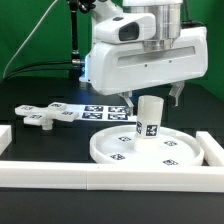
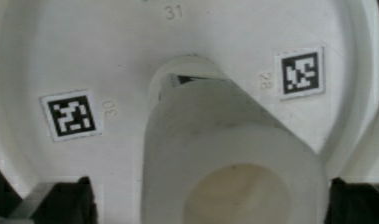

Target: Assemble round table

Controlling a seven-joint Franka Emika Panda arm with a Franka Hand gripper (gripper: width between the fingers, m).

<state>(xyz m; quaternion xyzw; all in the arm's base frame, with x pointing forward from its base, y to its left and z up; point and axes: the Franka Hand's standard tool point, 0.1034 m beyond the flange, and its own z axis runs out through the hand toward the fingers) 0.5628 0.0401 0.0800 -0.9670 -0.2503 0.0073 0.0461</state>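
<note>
The desk (image 1: 60, 140) is carrying one disc (image 1: 110, 150), one post (image 1: 149, 117), one cross (image 1: 45, 116) and one marker board (image 1: 100, 109). Three rails (image 1: 100, 180) are bordering it. The wrist view is showing two tags (image 2: 69, 113) (image 2: 301, 73) on the disc.

The arm (image 1: 150, 55) points straight down, its gripper (image 1: 151, 100) spread wide (both fingers (image 1: 178, 95) slanted).

A plain green backdrop (image 1: 25, 30) stands behind, evenly lit. Thin black cables (image 1: 40, 65) run across it. The table (image 1: 50, 150) is matte black and shows only soft shadows. White rails (image 1: 60, 180) border its near edge and both sides. The marker board (image 1: 95, 108) lies flat on the table, toward the back.
</note>
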